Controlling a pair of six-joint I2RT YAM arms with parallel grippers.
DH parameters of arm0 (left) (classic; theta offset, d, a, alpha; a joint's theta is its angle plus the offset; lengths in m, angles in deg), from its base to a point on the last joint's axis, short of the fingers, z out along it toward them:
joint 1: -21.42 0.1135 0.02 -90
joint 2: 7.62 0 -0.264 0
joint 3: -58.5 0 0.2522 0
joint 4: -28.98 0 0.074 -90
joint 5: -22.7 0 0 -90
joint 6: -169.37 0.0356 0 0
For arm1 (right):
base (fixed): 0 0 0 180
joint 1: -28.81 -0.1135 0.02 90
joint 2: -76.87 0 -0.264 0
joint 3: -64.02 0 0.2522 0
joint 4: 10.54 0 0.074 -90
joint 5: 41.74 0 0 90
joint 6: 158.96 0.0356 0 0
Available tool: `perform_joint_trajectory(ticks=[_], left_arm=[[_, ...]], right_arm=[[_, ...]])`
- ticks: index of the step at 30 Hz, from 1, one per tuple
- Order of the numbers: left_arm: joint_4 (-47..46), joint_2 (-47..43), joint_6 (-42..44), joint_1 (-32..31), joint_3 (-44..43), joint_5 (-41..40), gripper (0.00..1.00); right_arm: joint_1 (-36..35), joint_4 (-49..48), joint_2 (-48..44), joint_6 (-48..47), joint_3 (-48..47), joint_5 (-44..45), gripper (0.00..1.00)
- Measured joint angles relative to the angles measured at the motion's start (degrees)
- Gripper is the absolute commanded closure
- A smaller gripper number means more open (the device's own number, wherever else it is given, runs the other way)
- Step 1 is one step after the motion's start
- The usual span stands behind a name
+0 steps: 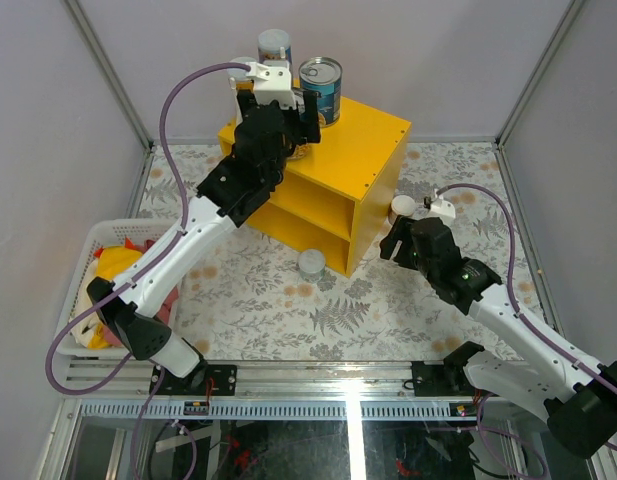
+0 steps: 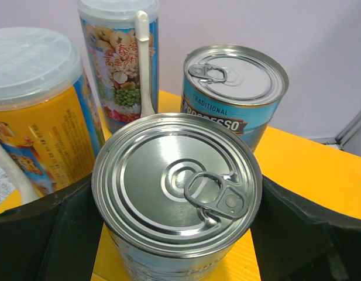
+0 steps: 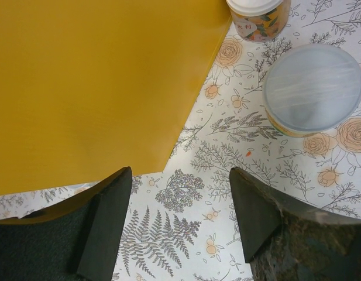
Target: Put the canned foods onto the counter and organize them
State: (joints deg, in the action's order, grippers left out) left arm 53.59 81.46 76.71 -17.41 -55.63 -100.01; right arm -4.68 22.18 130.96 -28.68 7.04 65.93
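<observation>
Fig. 1. My left gripper (image 2: 174, 193) grasps a steel pull-tab can (image 2: 168, 170) standing upright on the yellow counter (image 1: 363, 130), just before a Progresso can (image 2: 233, 93). My right gripper (image 3: 180, 175), released and empty, hovers over the floral table (image 3: 186, 234) near a pale-lidded can (image 3: 313, 88).

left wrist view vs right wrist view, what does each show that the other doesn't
Only the left wrist: the near pull-tab can gripped by the left end effector, a blue-labelled can behind it, a yellow tub and a tall tube. Only the right wrist: the floral tablecloth, a pale-lidded can, a white-lidded can, and the open, empty right end effector. Both: the yellow counter.
</observation>
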Motion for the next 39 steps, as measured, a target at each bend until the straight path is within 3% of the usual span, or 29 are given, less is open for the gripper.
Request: perform_joint_trajectory(ticks=[14, 18, 23, 26, 39], left_arm=[[-1.79, -0.74, -0.70, 0.00, 2.32, 1.77, 1.00], [-3.08, -1.07, -0.50, 0.00, 3.26, 1.66, 0.84], [-4.50, -1.18, -0.50, 0.00, 4.13, 1.36, 0.52], [-5.16, -1.22, -0.48, 0.00, 4.50, 1.09, 0.41], [-6.12, -1.42, -0.48, 0.00, 5.07, 0.79, 0.17]], right_arm=[[1.29, 0.02, -0.22, 0.00, 0.00, 0.42, 0.22], [1.44, 0.04, -0.57, -0.09, 0.00, 0.46, 0.22], [1.68, 0.07, -0.66, -0.31, 0.00, 0.44, 0.22], [1.77, 0.07, -0.66, -0.46, 0.00, 0.44, 0.22], [2.40, 0.07, -0.63, -0.87, 0.00, 0.24, 0.21]])
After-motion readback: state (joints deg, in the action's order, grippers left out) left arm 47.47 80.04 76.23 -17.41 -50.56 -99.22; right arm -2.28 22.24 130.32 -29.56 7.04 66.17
